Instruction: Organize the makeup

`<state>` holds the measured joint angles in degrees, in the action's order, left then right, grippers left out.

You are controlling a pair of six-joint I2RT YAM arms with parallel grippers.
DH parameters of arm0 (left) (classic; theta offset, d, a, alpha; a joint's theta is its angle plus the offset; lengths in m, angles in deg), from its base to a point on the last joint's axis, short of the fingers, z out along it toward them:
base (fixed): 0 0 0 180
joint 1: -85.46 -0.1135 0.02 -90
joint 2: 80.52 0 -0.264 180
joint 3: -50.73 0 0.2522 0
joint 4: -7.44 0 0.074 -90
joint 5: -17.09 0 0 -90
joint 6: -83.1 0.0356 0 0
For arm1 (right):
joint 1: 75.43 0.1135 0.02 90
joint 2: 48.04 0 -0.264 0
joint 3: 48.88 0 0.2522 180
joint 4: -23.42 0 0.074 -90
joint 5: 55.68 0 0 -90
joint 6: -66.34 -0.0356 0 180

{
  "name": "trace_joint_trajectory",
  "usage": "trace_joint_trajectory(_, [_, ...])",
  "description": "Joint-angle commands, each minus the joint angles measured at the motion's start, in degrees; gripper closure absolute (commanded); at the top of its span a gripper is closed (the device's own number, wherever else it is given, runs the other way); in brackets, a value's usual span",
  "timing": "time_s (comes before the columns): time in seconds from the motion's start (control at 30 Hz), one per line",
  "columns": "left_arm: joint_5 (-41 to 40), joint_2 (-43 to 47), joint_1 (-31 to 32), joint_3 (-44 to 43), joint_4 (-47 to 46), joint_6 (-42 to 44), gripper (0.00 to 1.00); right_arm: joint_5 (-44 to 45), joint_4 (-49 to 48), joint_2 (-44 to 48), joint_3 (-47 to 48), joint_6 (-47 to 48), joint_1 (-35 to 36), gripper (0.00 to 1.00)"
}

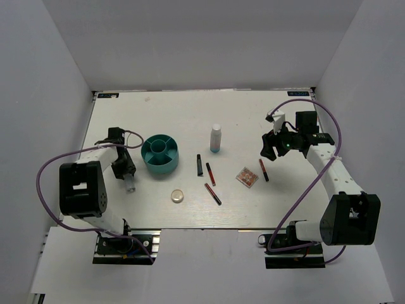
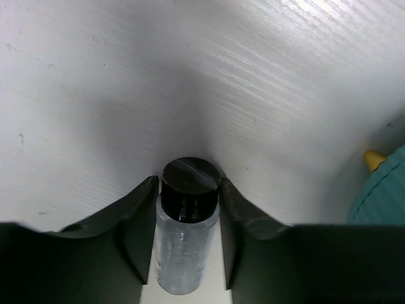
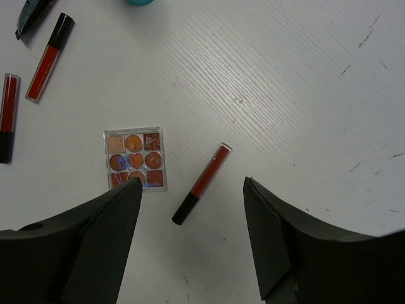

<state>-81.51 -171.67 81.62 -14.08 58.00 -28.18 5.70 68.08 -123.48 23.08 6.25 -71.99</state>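
White tabletop (image 1: 126, 114) up top: the vial (image 1: 130, 185) sits lower left of the teal tub (image 1: 159, 154), right at the left gripper (image 1: 127, 177). Bottle (image 1: 216, 138), tube (image 1: 199, 165), sticks (image 1: 210, 173), compact (image 1: 178, 196) and palette (image 1: 247, 177) are scattered mid-frame.

Left wrist: both fingers (image 2: 136, 221) sit snug against the vial's sides, so it's gripped.

Right wrist: the right gripper (image 3: 193, 187) has its jaws wide, hovering over a red stick (image 3: 205, 177) just right of the palette.

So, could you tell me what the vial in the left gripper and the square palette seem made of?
Clear vial: transparent glass or plastic, unclear which; its wall looks see-through and speckled. Its cap: glossy black, probably plastic, with a light streak. Square palette: probably clear hard plastic; its see-through rim glints.
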Motion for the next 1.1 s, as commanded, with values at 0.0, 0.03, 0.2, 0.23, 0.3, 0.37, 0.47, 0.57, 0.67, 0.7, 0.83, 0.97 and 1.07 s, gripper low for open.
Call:
trace_joint_trajectory(0.0, [3.59, -0.69, -1.43, -0.90, -0.41, 0.62, 0.59, -0.03, -1.89, 1.70, -0.80, -0.82, -0.19, 0.29])
trace_joint_trajectory(0.03, [4.11, -0.69, -1.44, -0.90, -0.41, 0.62, 0.63, 0.06, -1.89, 1.79, -0.80, -0.82, -0.28, 0.29])
trace_joint_trajectory(0.2, [6.58, 2.02, -2.49, -2.21, 0.73, 0.97, 0.81, 0.15, -1.80, 1.70, -0.71, -0.82, -0.19, 0.29])
trace_joint_trajectory(0.23, [7.10, 4.30, -2.49, -2.65, 0.99, 1.06, 0.84, 0.06, -1.72, 1.70, -0.71, -0.73, -0.19, 0.29])
trace_joint_trajectory(0.3, [10.60, 7.38, -2.49, -4.14, 1.00, 2.11, 0.87, -0.03, -1.72, 1.79, -0.63, -0.73, -0.28, 0.29])
trace_joint_trajectory(0.37, [14.38, 12.39, -2.49, -6.07, 1.17, 3.08, 0.93, -0.21, -1.63, 1.70, -0.54, -0.73, -0.10, 0.29])
trace_joint_trajectory(0.47, [18.96, 19.16, -1.96, -6.61, -1.72, 3.70, 0.97, -0.47, -1.63, 1.61, -0.54, -0.82, -0.28, 0.29])
trace_joint_trajectory(0.57, [23.44, 23.90, -0.82, -6.26, -6.11, 4.66, 1.00, -0.64, -1.45, 1.52, -0.36, -0.82, -0.02, 0.30])
trace_joint_trajectory(0.67, [26.53, 25.84, -0.82, -4.77, -12.16, 5.28, 1.00, -0.65, -1.19, 1.44, -0.10, -0.82, -0.01, 0.30])
trace_joint_trajectory(0.7, [28.01, 25.76, -0.82, -4.59, -13.06, 5.37, 1.00, -0.56, -1.10, 1.44, -0.01, -0.82, -0.01, 0.30])
trace_joint_trajectory(0.83, [32.68, 23.66, -0.82, -3.62, -18.24, 5.81, 1.00, -0.73, -0.92, 1.52, 0.34, -0.82, -0.01, 0.30])
trace_joint_trajectory(0.97, [33.21, 23.21, -0.82, -0.12, -27.53, 5.63, 1.00, -0.65, -0.92, 2.05, 0.17, -0.73, -0.01, 0.30])
trace_joint_trajectory(1.07, [33.83, 23.39, -0.82, 3.14, -33.78, 4.76, 1.00, -0.73, -0.66, 2.58, -0.36, -0.64, -0.02, 0.30])
